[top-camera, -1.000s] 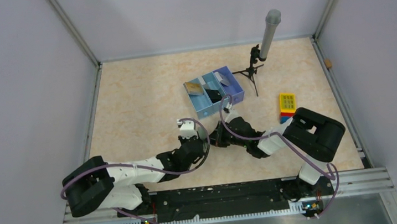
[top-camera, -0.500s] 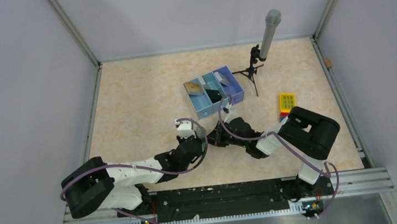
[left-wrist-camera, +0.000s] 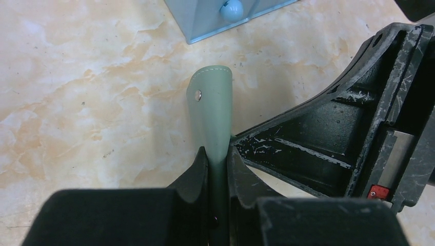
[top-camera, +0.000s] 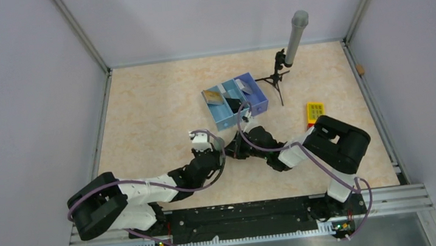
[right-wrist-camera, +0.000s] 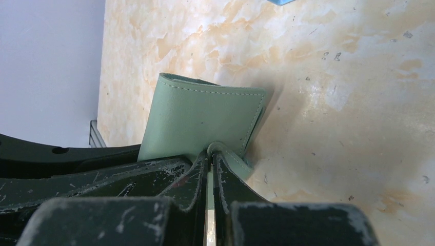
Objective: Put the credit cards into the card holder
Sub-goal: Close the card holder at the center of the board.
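Observation:
The card holder (left-wrist-camera: 213, 113) is grey-green with a metal snap and stands on edge just above the table. My left gripper (left-wrist-camera: 218, 159) is shut on one of its flaps. My right gripper (right-wrist-camera: 210, 154) is shut on a thin edge of the same card holder (right-wrist-camera: 200, 118). In the top view the two grippers, left (top-camera: 217, 149) and right (top-camera: 235, 150), meet at the table's middle, and the holder is mostly hidden between them. Credit cards lie in the blue tray (top-camera: 260, 104): a gold one (top-camera: 215, 97), a black one (top-camera: 234, 103) and a grey one (top-camera: 247, 85).
The blue tray stands just beyond the grippers, and its corner shows in the left wrist view (left-wrist-camera: 205, 25). A small black tripod with a grey cylinder (top-camera: 293, 45) stands at the back right. A yellow toy block (top-camera: 315, 113) lies at the right, next to the right arm.
Both grippers have shifted a little left and away from the bases, towards the tray, still holding the card holder between them.

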Robot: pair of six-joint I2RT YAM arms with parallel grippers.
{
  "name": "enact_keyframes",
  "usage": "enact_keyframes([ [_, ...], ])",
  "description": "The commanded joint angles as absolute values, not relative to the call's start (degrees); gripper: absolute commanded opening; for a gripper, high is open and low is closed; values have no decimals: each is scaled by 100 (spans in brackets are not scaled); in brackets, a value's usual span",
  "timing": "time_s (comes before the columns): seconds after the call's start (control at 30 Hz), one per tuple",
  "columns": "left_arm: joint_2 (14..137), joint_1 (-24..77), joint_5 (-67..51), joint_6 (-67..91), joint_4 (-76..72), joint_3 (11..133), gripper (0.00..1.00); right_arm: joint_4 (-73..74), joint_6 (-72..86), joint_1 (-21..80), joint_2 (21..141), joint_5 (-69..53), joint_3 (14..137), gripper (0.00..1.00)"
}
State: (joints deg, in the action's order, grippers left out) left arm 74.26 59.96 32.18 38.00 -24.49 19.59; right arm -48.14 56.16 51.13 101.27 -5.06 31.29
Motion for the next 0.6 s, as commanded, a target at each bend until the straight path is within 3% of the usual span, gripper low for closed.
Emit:
enact_keyframes([
  [0.0, 7835, 6306, 813, 4345, -1916, 2046, 0, -4651, 5707, 5494, 10041, -1340, 3995, 0],
  [0.23, 7695, 6236, 1992, 5326, -336, 2579, 0, -2517, 4882, 5500, 9166, -73, 3751, 0],
  [0.57, 7673, 6242, 2480, 5845, -214, 2447, 0, -1873, 4855, 5494, 7801, 431, 2759, 0],
])
